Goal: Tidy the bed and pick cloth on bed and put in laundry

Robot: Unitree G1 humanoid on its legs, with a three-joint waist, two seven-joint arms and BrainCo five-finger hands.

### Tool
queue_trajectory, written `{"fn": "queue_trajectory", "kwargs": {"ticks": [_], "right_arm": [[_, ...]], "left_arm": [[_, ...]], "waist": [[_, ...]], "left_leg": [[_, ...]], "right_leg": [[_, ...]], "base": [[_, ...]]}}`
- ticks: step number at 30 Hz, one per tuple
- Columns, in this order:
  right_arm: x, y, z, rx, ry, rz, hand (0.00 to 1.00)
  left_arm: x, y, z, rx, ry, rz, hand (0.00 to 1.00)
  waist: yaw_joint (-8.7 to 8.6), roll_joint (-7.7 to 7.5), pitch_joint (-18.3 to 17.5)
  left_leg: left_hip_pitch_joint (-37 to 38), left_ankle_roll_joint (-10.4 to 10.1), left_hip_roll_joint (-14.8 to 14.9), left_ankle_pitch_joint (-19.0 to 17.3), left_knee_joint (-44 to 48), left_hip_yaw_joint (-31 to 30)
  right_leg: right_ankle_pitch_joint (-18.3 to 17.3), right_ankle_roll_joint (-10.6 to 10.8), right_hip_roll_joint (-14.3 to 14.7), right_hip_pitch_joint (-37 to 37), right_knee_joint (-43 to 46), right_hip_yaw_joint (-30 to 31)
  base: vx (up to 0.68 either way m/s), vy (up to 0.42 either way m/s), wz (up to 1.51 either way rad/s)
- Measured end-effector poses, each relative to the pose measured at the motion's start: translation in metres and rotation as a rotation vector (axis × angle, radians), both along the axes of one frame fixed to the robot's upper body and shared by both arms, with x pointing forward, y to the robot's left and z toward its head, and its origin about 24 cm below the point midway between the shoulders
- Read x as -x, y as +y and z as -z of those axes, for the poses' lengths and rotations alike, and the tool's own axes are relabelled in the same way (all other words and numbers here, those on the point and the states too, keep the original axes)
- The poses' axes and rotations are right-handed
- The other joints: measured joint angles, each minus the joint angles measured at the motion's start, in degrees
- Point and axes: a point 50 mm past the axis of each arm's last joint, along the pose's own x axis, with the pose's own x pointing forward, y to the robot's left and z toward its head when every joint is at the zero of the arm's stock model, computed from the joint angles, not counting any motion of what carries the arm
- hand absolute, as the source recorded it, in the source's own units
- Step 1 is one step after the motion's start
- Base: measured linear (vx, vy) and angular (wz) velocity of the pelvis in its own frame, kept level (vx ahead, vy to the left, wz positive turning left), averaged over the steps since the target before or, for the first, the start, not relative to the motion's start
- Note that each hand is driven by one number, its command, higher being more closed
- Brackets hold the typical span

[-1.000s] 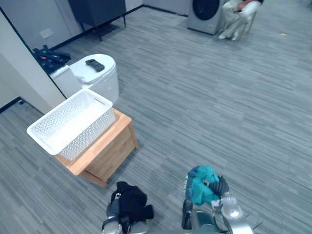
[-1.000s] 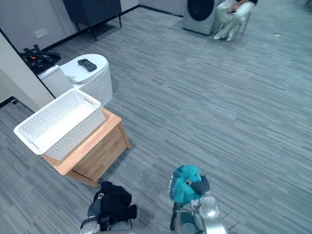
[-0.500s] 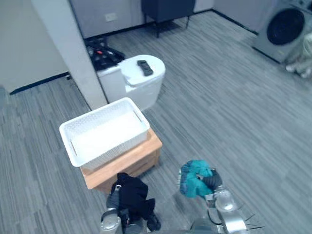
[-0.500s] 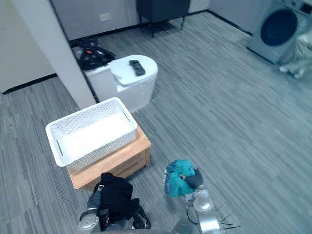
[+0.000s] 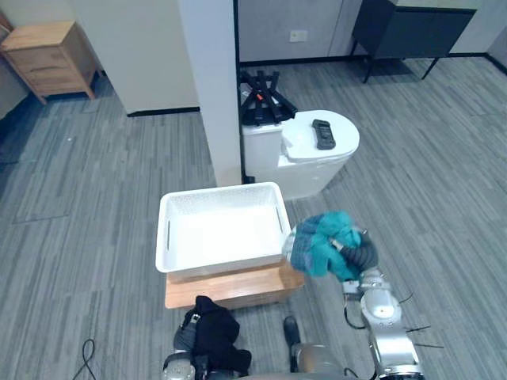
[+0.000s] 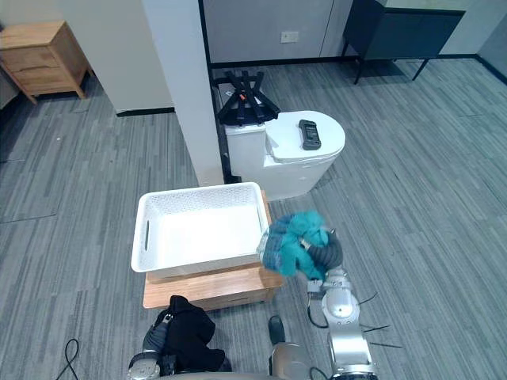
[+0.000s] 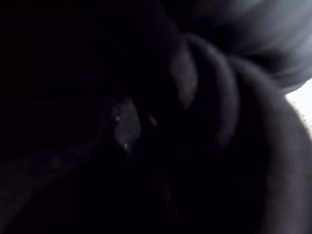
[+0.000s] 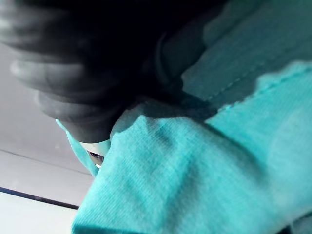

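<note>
teal cloth (image 5: 321, 241) beside white basket (image 5: 165, 237); black cloth (image 5: 215, 339) before wooden stand (image 5: 230, 289); pillar (image 5: 210, 79) behind.

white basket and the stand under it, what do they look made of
White basket: likely moulded plastic, matte; its walls are a fine perforated lattice with a cut-out handle slot. Stand: light wood or wood veneer, smooth, with warm tan faces.

Low wooden table (image 5: 230, 289) on grey plank floor (image 5: 95, 206); white mesh basket (image 5: 222, 191) sits directly on top.
</note>
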Motion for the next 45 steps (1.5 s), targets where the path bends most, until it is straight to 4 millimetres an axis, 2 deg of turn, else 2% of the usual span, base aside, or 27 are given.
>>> {"fn": "queue_trajectory", "kwargs": {"ticks": [1, 4, 6, 8, 9, 12, 13, 14, 17, 19, 24, 27, 28, 30, 36, 42, 45], "right_arm": [[-0.002, -0.002, -0.007, 0.012, -0.03, -0.007, 1.0], [-0.023, 0.0, -0.057, 0.12, -0.231, -0.117, 1.0], [-0.038, 0.019, -0.087, 0.171, -0.342, -0.26, 1.0], [-0.045, 0.035, -0.098, 0.202, -0.382, -0.354, 1.0], [-0.051, 0.055, -0.106, 0.234, -0.407, -0.459, 1.0], [-0.065, 0.083, -0.106, 0.278, -0.379, -0.589, 1.0], [-0.069, 0.087, -0.105, 0.289, -0.368, -0.602, 1.0], [-0.078, 0.091, -0.103, 0.316, -0.338, -0.614, 1.0], [-0.092, 0.092, -0.097, 0.376, -0.277, -0.61, 1.0], [-0.101, 0.092, -0.1, 0.419, -0.263, -0.591, 1.0], [-0.12, 0.081, -0.113, 0.51, -0.245, -0.516, 1.0], [-0.129, 0.072, -0.116, 0.542, -0.229, -0.459, 1.0], [-0.132, 0.068, -0.117, 0.542, -0.22, -0.43, 0.0], [-0.138, 0.053, -0.116, 0.521, -0.19, -0.356, 0.0], [-0.14, 0.037, -0.117, 0.557, -0.188, -0.252, 0.0], [-0.113, 0.035, -0.097, 0.674, -0.253, -0.155, 0.0], [-0.094, 0.029, -0.082, 0.707, -0.257, -0.097, 0.0]], "left_arm": [[-0.001, -0.001, 0.0, 0.003, -0.007, 0.003, 1.0], [-0.006, 0.001, -0.002, 0.005, -0.023, 0.013, 1.0], [-0.007, 0.003, -0.002, 0.002, -0.024, 0.012, 1.0], [-0.007, 0.003, -0.002, 0.008, -0.025, 0.006, 1.0], [-0.008, 0.003, -0.002, 0.009, -0.024, 0.005, 1.0], [-0.014, -0.002, -0.003, 0.018, -0.045, 0.008, 1.0], [-0.015, -0.004, -0.004, 0.021, -0.052, 0.01, 1.0], [-0.02, -0.009, -0.005, 0.04, -0.065, 0.014, 1.0], [-0.027, -0.017, -0.007, 0.059, -0.091, 0.021, 1.0], [-0.031, -0.017, -0.012, 0.066, -0.126, 0.016, 1.0], [-0.041, -0.015, -0.023, 0.058, -0.2, 0.024, 1.0], [-0.046, -0.018, -0.028, 0.063, -0.233, 0.033, 1.0], [-0.047, -0.019, -0.029, 0.064, -0.242, 0.035, 1.0], [-0.05, -0.023, -0.034, 0.064, -0.266, 0.041, 1.0], [-0.057, -0.032, -0.042, 0.077, -0.311, 0.079, 1.0], [-0.072, -0.046, -0.069, 0.097, -0.441, 0.144, 1.0], [-0.079, -0.041, -0.083, 0.065, -0.507, 0.166, 1.0]], "waist": [[-0.04, 0.0, 0.0], [-0.09, -0.11, -0.08], [-0.03, -0.1, -0.08], [0.18, -0.1, -0.08], [0.62, -0.07, -0.08], [1.04, 0.09, 0.02], [1.25, 0.24, 0.11], [1.79, 1.1, 0.65], [2.68, 3.47, 2.3], [3.01, 5.3, 4.84], [3.61, 7.32, 10.49], [3.69, 8.51, 12.46], [3.71, 8.99, 12.93], [3.81, 9.76, 14.12], [3.64, 9.86, 14.24], [3.15, 9.78, 14.16], [2.12, 9.22, 13.36]], "left_leg": [[-0.02, 0.0, 0.01, 0.0, -0.01, 0.06], [-0.12, 0.01, -0.18, 0.0, -0.26, 1.1], [-0.37, 0.02, -0.41, 0.01, -0.47, 1.3], [-0.61, 0.03, -0.4, 0.01, -0.36, 1.24], [-1.34, 0.04, -0.35, 0.02, 0.07, 0.83], [-4.47, 0.06, -0.27, 0.05, 1.65, -0.95], [-5.31, 0.07, -0.28, 0.06, 2.08, -1.26], [-7.47, 0.07, -0.26, 0.07, 3.2, -2.19], [-10.6, 0.37, -0.52, 0.24, 4.53, -3.61], [-12.94, 0.44, -0.87, 0.26, 5.91, -4.79], [-18.57, 0.67, -0.78, 0.37, 8.51, -6.8], [-20.66, 0.6, -0.62, 0.48, 9.78, -8.03], [-21.4, 0.77, -0.59, 0.71, 10.07, -8.39], [-21.67, 0.96, -0.6, 1.02, 10.1, -8.95], [-20.84, 1.0, -0.62, 1.01, 10.1, -8.98], [-16.71, 1.28, -0.35, 0.31, 8.75, -7.77], [-14.11, 1.66, -0.16, -0.09, 7.77, -6.19]], "right_leg": [[0.18, -0.07, 0.02, 0.19, -0.35, 0.06], [1.85, -0.21, -0.01, 0.6, -2.38, 1.03], [2.24, -0.28, -0.24, 0.64, -3.06, 1.11], [2.6, -0.37, -0.25, 0.64, -3.39, 1.09], [2.82, -0.58, -0.3, 0.36, -3.58, 0.9], [3.25, -1.16, -0.71, -1.29, -3.47, -1.1], [3.42, -1.38, -0.83, -1.8, -3.47, -1.45], [4.3, -2.15, -0.96, -3.1, -3.44, -2.34], [5.3, -2.82, -1.49, -4.9, -3.42, -4.01], [5.49, -2.85, -2.16, -5.98, -3.43, -5.11], [6.61, -2.98, -2.43, -9.32, -3.41, -6.8], [6.63, -2.95, -2.45, -10.71, -3.4, -7.84], [6.75, -2.78, -2.47, -11.14, -3.41, -8.25], [6.77, -2.76, -2.46, -11.15, -3.41, -8.58], [7.24, -2.14, -2.44, -10.34, -3.43, -8.34], [7.21, -2.16, -2.04, -6.89, -3.56, -6.67], [6.55, -2.94, -1.81, -5.08, -4.07, -6.02]], "base": [[0.02, -0.03, -0.07], [-0.03, -0.009, -0.18], [-0.06, -0.011, -0.09], [-0.06, -0.025, 0.04], [-0.06, -0.036, 0.11], [-0.06, -0.047, 0.32], [-0.09, -0.056, 0.31], [-0.09, -0.027, 0.27], [-0.09, -0.002, 0.32], [-0.09, 0.024, 0.29], [-0.08, 0.004, 0.22], [-0.05, -0.005, 0.26], [-0.02, 0.002, 0.22], [-0.01, 0.019, 0.15], [0.0, 0.041, 0.0], [-0.01, 0.04, -0.09], [0.0, 0.029, -0.23]]}}
